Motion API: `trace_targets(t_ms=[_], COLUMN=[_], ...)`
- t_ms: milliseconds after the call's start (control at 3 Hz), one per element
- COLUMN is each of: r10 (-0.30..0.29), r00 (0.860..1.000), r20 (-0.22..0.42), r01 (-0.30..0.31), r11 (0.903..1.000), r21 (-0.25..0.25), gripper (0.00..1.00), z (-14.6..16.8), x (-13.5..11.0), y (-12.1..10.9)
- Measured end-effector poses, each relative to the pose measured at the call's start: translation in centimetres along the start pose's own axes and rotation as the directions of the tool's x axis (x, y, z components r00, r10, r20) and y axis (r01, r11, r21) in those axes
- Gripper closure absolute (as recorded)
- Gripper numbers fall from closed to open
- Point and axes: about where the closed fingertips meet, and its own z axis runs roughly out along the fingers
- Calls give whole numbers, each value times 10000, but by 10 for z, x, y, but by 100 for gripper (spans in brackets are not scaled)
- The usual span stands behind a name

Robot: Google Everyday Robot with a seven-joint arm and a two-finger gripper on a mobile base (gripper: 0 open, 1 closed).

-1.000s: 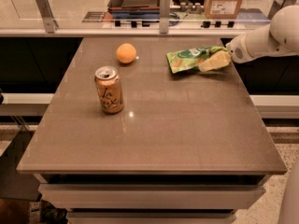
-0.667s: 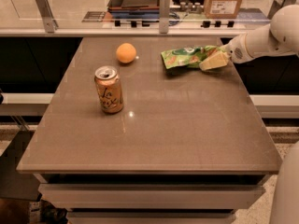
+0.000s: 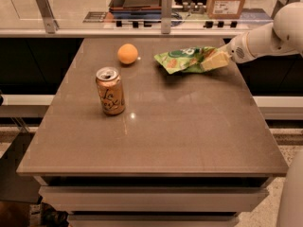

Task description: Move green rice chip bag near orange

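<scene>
gripper (image 3: 212, 60) at far right of desk (image 3: 189, 141), fingers (image 3: 219, 57) pinching green rice chip bag (image 3: 181, 60) by its right end; orange (image 3: 128, 54) lies leftward, apart

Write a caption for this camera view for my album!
Gripper holds the green rice chip bag beside the orange on the table; a soda can stands apart.

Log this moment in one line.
gripper: far right, shut on green rice chip bag | placement: right of orange, not touching | soda can: upright

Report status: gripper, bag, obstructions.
Gripper shut on green rice chip bag, at its right end. Orange left of it, not touching. Soda can nearer front, not between.
</scene>
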Motion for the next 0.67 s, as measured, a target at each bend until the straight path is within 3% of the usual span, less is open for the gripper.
trace_targets(t_ms=[333,667], r10=[-188,-242], r00=[9996,9990], r20=[196,363], r01=[182,210], r11=[9993,9960], r21=[338,872], gripper=[100,100], z=[-6,0], x=[-17,-32], y=[12,21])
